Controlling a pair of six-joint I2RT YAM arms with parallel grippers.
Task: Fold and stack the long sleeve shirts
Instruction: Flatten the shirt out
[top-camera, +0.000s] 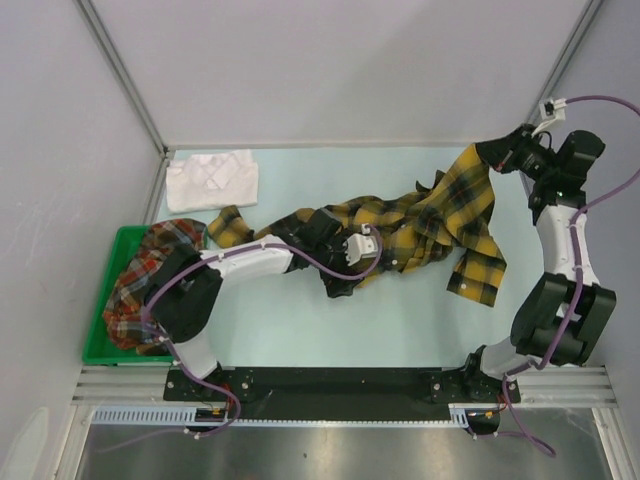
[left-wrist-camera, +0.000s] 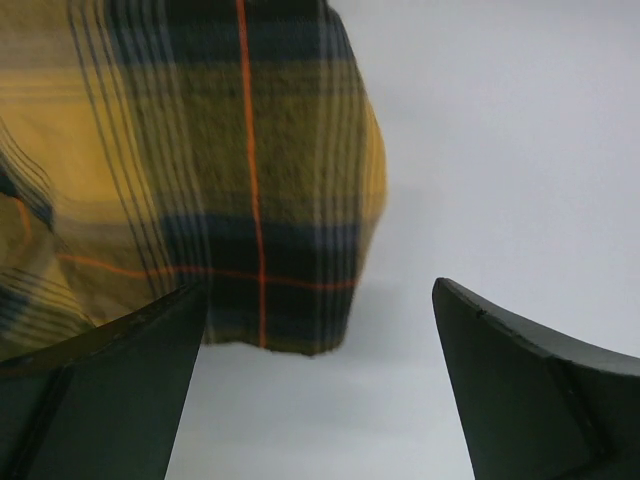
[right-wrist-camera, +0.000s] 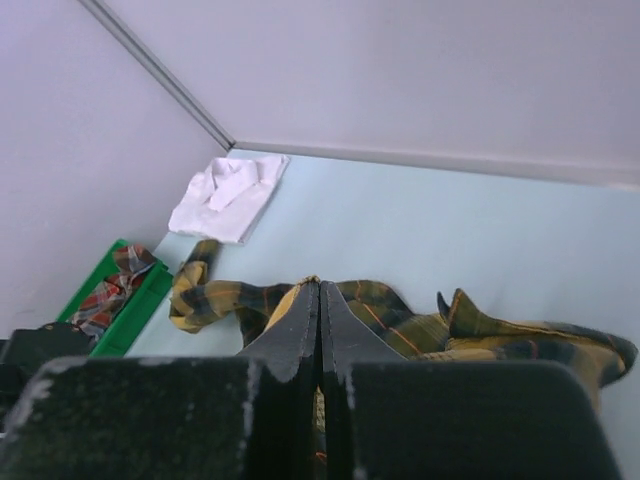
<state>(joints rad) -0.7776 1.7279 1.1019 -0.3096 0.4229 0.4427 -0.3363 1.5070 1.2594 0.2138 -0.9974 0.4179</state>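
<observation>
Two shirts are kept at the left: the white shirt (top-camera: 212, 180) folded at the far corner, the red plaid shirt (top-camera: 150, 275) piled in the green bin (top-camera: 100, 345). The yellow plaid shirt (top-camera: 440, 215) is stretched from the table's middle to the far right, where it is pinched by the right gripper (right-wrist-camera: 320, 285). The left gripper (left-wrist-camera: 320, 300) is spread wide and empty over its left part.

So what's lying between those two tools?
The yellow-and-black plaid shirt, strung out from the open left tool to the shut right tool gripping its edge; the top view shows it.
</observation>
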